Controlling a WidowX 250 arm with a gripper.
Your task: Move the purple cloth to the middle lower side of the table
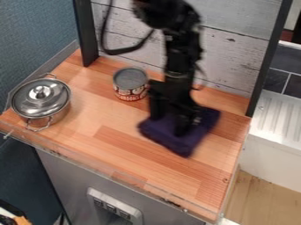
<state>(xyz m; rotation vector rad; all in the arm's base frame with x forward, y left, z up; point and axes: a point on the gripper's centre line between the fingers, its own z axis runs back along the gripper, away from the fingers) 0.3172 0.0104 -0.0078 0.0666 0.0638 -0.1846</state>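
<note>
The gripper (170, 122) hangs down over the right-centre part of the wooden table, its two fingers standing apart. Below it and around its fingertips lies the dark purple cloth (181, 143), bunched into a rough rectangle that stretches toward the right rear. Part of the cloth is hidden behind the gripper. Whether the fingertips touch the fabric cannot be told.
A silver lidded pot (41, 99) stands at the table's left edge. A tin can (130, 83) is at the rear, just left of the gripper. Behind the wooden table (126, 149) rises a plank wall between dark posts, and a low clear rim follows the front edge.
</note>
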